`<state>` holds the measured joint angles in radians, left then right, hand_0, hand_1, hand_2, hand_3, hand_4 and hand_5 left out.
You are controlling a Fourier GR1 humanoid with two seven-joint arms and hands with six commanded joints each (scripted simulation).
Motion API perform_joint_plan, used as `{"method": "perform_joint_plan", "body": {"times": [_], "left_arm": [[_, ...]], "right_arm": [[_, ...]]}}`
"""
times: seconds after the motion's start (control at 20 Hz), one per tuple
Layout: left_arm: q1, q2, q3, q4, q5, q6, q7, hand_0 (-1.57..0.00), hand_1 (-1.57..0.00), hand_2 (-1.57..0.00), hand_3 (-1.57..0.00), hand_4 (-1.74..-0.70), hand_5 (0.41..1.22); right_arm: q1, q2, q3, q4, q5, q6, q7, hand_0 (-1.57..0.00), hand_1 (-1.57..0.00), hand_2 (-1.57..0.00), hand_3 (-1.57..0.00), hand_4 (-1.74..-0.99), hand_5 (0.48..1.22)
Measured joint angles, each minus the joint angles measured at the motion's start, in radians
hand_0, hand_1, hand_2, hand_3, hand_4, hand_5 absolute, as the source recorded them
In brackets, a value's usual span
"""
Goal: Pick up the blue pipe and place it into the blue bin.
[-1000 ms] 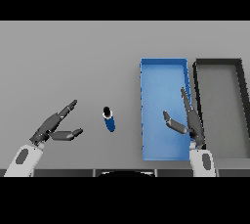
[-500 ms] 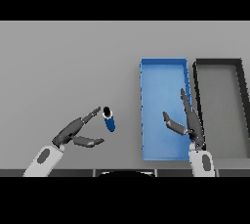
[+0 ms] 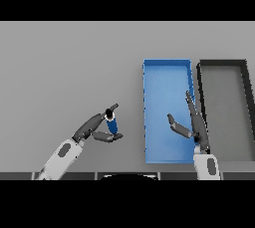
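Nearest the lower edge, the left robot hand (image 3: 95, 128) reaches in over the table (image 3: 64, 67), its upper fingers laid along one side of the blue pipe (image 3: 111, 122) and its thumb curling in below it, so the pipe sits between them; whether the pinch is fully closed cannot be told. The pipe is a short, stubby cylinder with a pale open end at its top, lying on the bare table well left of the bins. It looks rigid and light, probably smooth and apt to roll or slip, so a hold across its middle, squeezing the round wall from opposite sides, seems the safest. Over to the right, the right robot hand (image 3: 191, 125) hovers above the blue bin (image 3: 147, 102), fingers straight and spread, holding nothing. The blue bin holds nothing visible. Beyond it to the right lies a dark bin (image 3: 244, 72).
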<state>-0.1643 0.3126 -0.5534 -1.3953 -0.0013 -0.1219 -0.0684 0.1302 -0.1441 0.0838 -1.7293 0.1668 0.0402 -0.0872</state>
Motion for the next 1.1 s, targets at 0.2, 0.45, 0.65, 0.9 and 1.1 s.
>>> {"method": "perform_joint_plan", "body": {"times": [0.2, 0.45, 0.65, 0.9, 1.1], "left_arm": [[-0.011, -0.051, -0.007, 0.042, 0.017, -0.015, -0.043, 0.0, 0.0, 0.0, 0.0, -1.11, 0.463], [-0.01, -0.122, 0.02, 0.067, 0.088, -0.02, -0.079, -0.36, -0.55, -0.69, -0.74, -1.37, 0.832], [0.012, -0.14, 0.012, 0.048, 0.091, -0.016, -0.08, -1.07, -1.15, -1.21, -1.19, -1.58, 1.062], [0.025, -0.153, -0.015, 0.017, 0.032, 0.016, -0.126, -1.41, -1.43, -1.45, -1.45, -1.49, 1.169], [0.012, -0.164, 0.013, -0.047, 0.036, 0.013, -0.157, -1.5, -1.51, -1.52, -1.52, -1.47, 1.2]], "right_arm": [[0.004, -0.011, -0.003, 0.012, 0.02, -0.009, -0.018, 0.0, 0.0, 0.0, 0.0, -1.207, 0.65], [0.009, -0.013, -0.008, 0.01, 0.008, -0.004, -0.029, 0.0, 0.0, 0.0, 0.0, -1.22, 0.656], [0.013, -0.009, -0.005, 0.013, 0.001, 0.006, -0.039, 0.0, 0.0, 0.0, 0.0, -1.233, 0.66], [-0.011, -0.008, -0.009, 0.02, -0.014, 0.013, -0.012, 0.0, 0.0, 0.0, 0.0, -1.22, 0.635], [-0.014, 0.002, -0.007, 0.017, -0.022, 0.013, 0.001, 0.0, 0.0, 0.0, 0.0, -1.229, 0.633]]}}
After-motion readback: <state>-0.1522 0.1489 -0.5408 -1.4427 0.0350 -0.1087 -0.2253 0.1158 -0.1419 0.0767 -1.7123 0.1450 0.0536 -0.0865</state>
